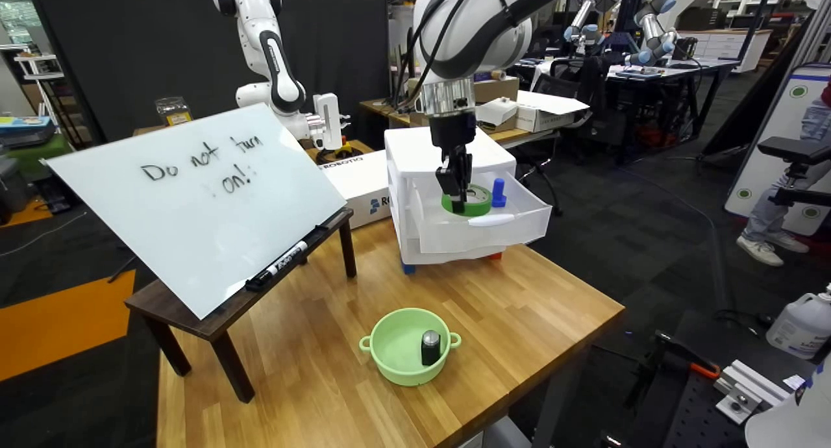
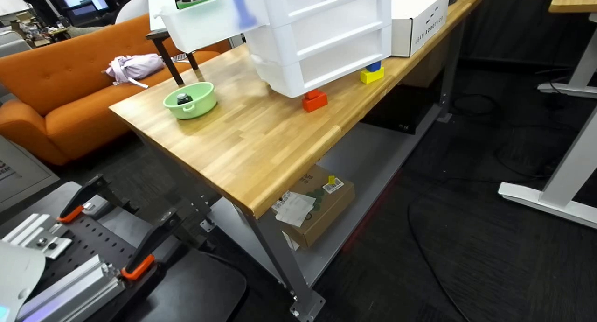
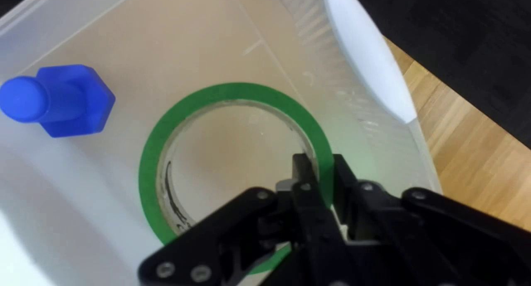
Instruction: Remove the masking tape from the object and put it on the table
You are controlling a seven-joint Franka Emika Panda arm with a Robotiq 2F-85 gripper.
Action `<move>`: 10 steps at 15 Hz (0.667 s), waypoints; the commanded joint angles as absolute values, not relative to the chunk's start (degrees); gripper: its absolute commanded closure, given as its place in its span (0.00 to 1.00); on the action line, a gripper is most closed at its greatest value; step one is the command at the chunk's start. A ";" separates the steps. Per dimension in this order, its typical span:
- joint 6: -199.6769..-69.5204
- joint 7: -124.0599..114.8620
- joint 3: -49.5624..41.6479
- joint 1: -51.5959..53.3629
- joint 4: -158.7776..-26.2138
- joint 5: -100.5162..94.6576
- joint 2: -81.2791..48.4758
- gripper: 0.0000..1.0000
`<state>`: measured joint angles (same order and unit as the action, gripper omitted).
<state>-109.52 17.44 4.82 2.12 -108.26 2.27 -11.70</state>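
Masking tape (image 1: 477, 208), green, one roll: inside the pulled-out drawer (image 1: 493, 235) of the white drawer unit (image 2: 345, 37), not yet on the bench (image 1: 513, 311). Tool (image 3: 323, 166): closed, to all appearance, about the tape's wall, one finger (image 3: 302, 163) within the ring, its fellow outside. Done: drawer out, tape in grip. Uncertain: whether the tape is clear of the drawer floor; in an exterior view its green edge (image 2: 200, 1) shows above the side, which suggests that it is raised. Outstanding: lifting it past the rim, carrying it out, setting it on the bench, letting go; by judgement, the task stands about midway. Wrist view only: clear sight of the ring between the fingertips, and dark strokes on the tape's inner core. In an exterior view: whiteboard (image 1: 214, 234) at left, lettering legible, "Do not turn on!", a marker (image 1: 285, 258) along its lower edge. In an exterior view: red block (image 2: 315, 101) and yellow block (image 2: 372, 74) by the drawer unit's base, a carton (image 2: 333, 203) on the lower shelf (image 2: 368, 154), an orange sofa (image 2: 84, 88) at far left. In both exterior views, absent from the wrist view: pale green bowl (image 1: 389, 344), a black-and-silver piece (image 1: 430, 347) in it. All three views: blue bolt-shaped piece (image 3: 62, 99), beside the tape in the drawer, sharp in the wrist view, blurred through the drawer wall (image 2: 210, 28) in an exterior view
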 commanded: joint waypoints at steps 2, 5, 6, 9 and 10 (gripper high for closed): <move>-110.67 15.62 4.95 3.09 -112.82 0.86 -6.35 0.96; -110.16 13.75 5.33 4.40 -114.24 -1.02 -4.01 0.96; -109.81 13.29 5.57 4.89 -114.48 -1.78 -3.41 0.96; -108.80 12.07 6.18 6.02 -114.74 -3.38 -2.71 0.96; -108.53 11.77 6.31 6.36 -114.87 -3.91 -2.64 0.96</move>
